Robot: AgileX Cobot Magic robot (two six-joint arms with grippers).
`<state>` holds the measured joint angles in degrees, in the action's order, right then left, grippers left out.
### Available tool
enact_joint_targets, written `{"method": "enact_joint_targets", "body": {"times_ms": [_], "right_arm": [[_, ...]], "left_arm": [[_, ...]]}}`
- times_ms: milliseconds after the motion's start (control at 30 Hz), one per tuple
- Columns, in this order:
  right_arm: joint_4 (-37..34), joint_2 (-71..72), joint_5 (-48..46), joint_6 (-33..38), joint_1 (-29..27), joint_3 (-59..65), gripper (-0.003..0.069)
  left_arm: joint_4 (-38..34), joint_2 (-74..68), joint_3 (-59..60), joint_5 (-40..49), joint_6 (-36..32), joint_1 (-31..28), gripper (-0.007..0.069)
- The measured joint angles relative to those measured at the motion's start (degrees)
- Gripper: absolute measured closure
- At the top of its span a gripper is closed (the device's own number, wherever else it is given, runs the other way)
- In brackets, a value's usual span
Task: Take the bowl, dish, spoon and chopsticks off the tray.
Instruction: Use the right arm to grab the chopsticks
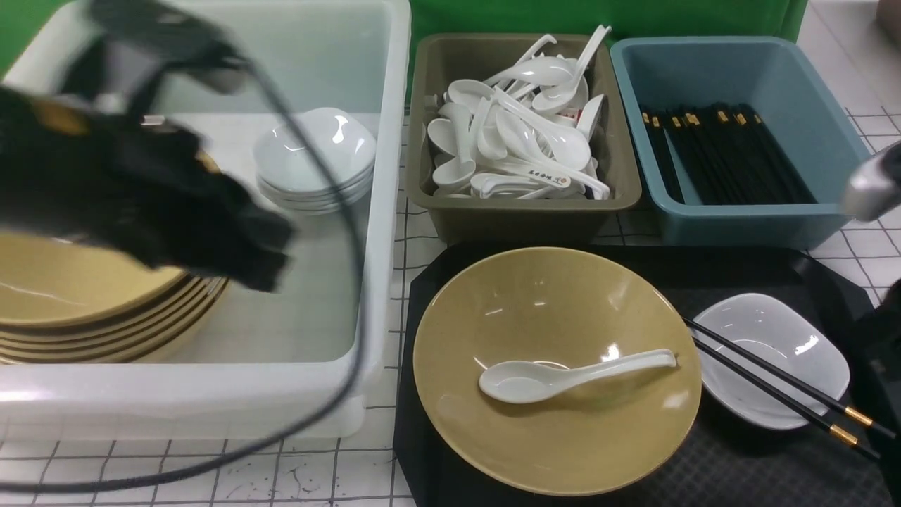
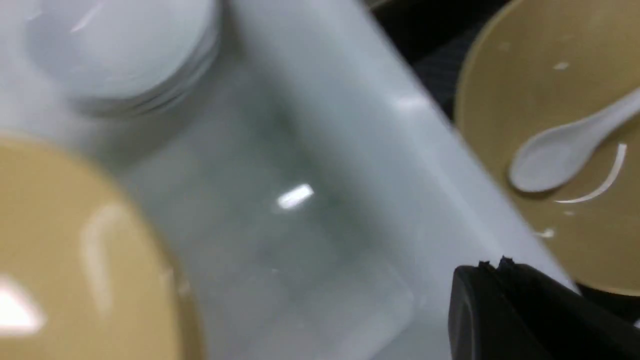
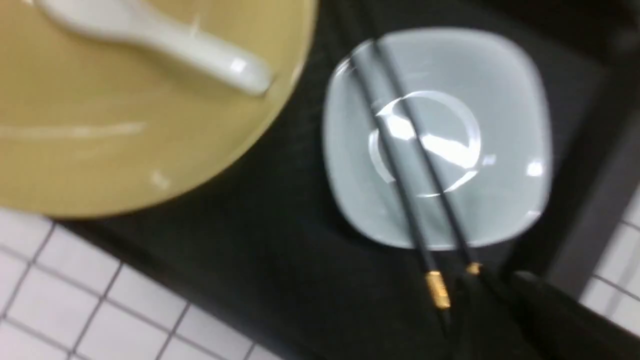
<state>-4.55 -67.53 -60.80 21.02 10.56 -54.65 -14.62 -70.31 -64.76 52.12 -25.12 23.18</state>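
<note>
The yellow bowl (image 1: 563, 429) sits on the left half of the black tray (image 1: 739, 472), with the white spoon (image 1: 563, 377) lying inside it. The small white dish (image 1: 774, 338) sits on the tray to the bowl's right, and the black chopsticks (image 1: 767, 377) lie across it, gold bands towards me. My left gripper (image 2: 492, 265) is shut and empty, blurred, above the white tub (image 1: 383, 211). My right gripper (image 3: 500, 287) hovers by the chopsticks' (image 3: 400, 165) gold-banded ends, beside the dish (image 3: 500, 75); blur hides its jaws.
The white tub holds a stack of yellow bowls (image 1: 70, 296) and a stack of white dishes (image 1: 313, 158). An olive bin (image 1: 521, 218) of spoons and a blue bin (image 1: 746, 222) of chopsticks stand behind the tray. A black cable (image 1: 355, 338) hangs over the tub's front.
</note>
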Motion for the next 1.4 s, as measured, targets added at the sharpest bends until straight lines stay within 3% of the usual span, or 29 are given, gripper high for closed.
{"method": "enact_joint_targets", "body": {"times_ms": [67, 100, 233, 333, 500, 667, 867, 900, 967, 1133, 1400], "right_arm": [[-0.07, -2.93, 0.29, 1.87, 1.11, 0.00, 0.0403], [-0.14, -6.04, 1.78, 3.88, 1.86, 0.00, 0.0308], [0.66, -11.43, 5.04, 5.18, 2.15, -0.34, 0.0178], [2.63, -15.51, 6.11, 5.82, 2.15, -1.07, 0.0127], [3.95, -20.73, 7.05, 6.02, 2.15, -2.32, 0.0118], [4.17, -25.81, 7.74, 6.06, 2.15, -4.14, 0.0134], [4.19, -28.61, 7.81, 6.25, 2.20, -4.94, 0.0211], [4.19, -29.06, 7.86, 6.31, 2.20, -5.06, 0.0274], [4.19, -29.12, 7.82, 6.38, 2.20, -5.11, 0.0307], [4.19, -29.16, 7.57, 6.70, 2.20, -5.11, 0.0493], [4.24, -27.60, 1.49, 5.68, 2.20, -5.11, 0.0500]], "left_arm": [[-0.26, -3.09, -2.19, 0.00, -0.83, 3.16, 0.0631], [-0.54, -6.63, -4.56, -0.10, -1.69, 6.50, 0.0631], [-0.79, -11.93, -6.93, -0.38, -2.32, 10.57, 0.0631], [-0.84, -14.67, -7.00, 0.08, -2.61, 11.42, 0.0631], [-0.77, -16.43, -7.00, 1.16, -2.74, 11.42, 0.0631], [-0.77, -16.57, -7.00, 1.69, -2.91, 11.53, 0.0631], [-0.77, -16.57, -7.00, 2.01, -2.91, 11.53, 0.0631], [-0.77, -16.57, -7.00, 2.01, -3.03, 11.53, 0.0631], [-0.77, -16.57, -7.00, 2.01, -3.08, 11.53, 0.0631], [-0.77, -16.57, -7.00, 2.01, -3.50, 11.53, 0.0631], [-2.64, -16.57, -7.05, 1.74, -3.51, 11.53, 0.0631]]}}
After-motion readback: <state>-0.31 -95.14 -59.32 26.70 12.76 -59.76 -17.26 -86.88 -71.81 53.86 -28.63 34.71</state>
